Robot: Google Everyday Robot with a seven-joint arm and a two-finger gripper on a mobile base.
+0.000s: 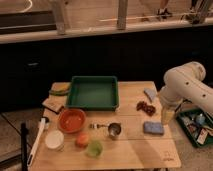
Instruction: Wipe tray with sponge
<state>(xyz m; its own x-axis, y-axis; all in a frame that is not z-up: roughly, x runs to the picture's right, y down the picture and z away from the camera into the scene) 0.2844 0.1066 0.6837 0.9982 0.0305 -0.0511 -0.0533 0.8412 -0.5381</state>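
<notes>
The dark-green tray (93, 93) sits at the back middle of the wooden table (135, 150), and nothing shows inside it. The blue sponge (153, 128) lies flat on the table at the right, in front of the tray's right corner. My white arm reaches in from the right. Its gripper (167, 116) points down at the table's right edge, just above and to the right of the sponge and apart from it.
A grey-blue cloth wedge (150, 94) and a red cluster (146, 107) lie right of the tray. Left and front are a yellow-green cup (60, 89), an orange bowl (72, 120), a white cup (54, 140), a metal cup (114, 130) and a brush (37, 140). A cluttered green bin (196, 127) stands off the table's right side.
</notes>
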